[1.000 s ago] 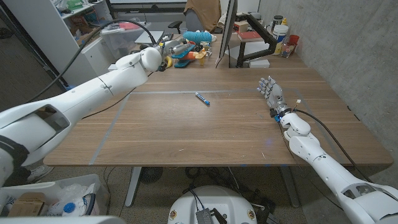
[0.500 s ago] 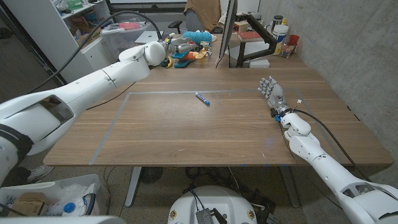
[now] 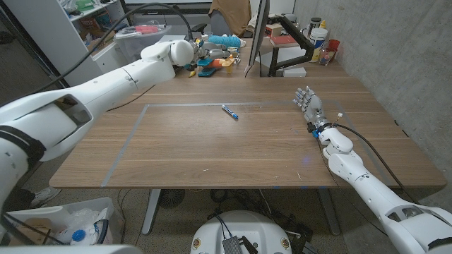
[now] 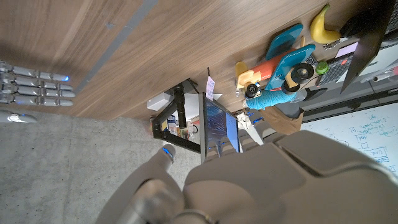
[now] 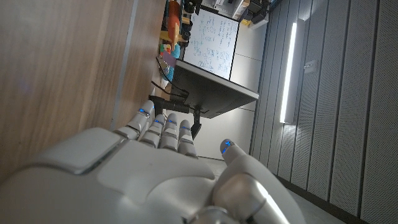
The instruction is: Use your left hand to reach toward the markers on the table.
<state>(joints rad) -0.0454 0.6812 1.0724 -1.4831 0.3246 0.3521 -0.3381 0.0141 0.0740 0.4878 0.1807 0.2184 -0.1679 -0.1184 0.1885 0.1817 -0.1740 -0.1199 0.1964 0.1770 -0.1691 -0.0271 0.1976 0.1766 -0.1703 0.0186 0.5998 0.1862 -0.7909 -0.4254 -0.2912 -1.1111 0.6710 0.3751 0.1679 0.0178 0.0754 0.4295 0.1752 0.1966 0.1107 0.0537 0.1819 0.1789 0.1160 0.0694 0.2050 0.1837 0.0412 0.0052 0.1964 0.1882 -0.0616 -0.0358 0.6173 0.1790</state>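
A single blue marker [image 3: 229, 111] lies on the wooden table [image 3: 212, 152], a little behind its middle. My left arm stretches across the table's far left, and my left hand [image 3: 200, 50] is at the back edge beside a heap of toys, well behind the marker. Its back [image 4: 292, 180] and one outstretched finger [image 4: 163, 155] show in the left wrist view, with nothing in it. My right hand [image 3: 308, 103] is held edge-on above the right of the table, fingers [image 5: 163, 129] straight and apart, holding nothing; it shows again [image 4: 31, 90] in the left wrist view.
Colourful toys [image 3: 215, 56] and a banana [image 4: 320, 25] crowd the table's back edge. A monitor [image 3: 258, 35] on a black stand rises to the right of them. Shelving [image 3: 85, 28] stands at the far left, a concrete wall [image 3: 395, 49] on the right. Tape lines [image 3: 134, 134] mark a rectangle on the table.
My left arm has swung farther back and to the right, bringing its hand up to the toys at the table's back edge. The marker and my right hand have not moved.
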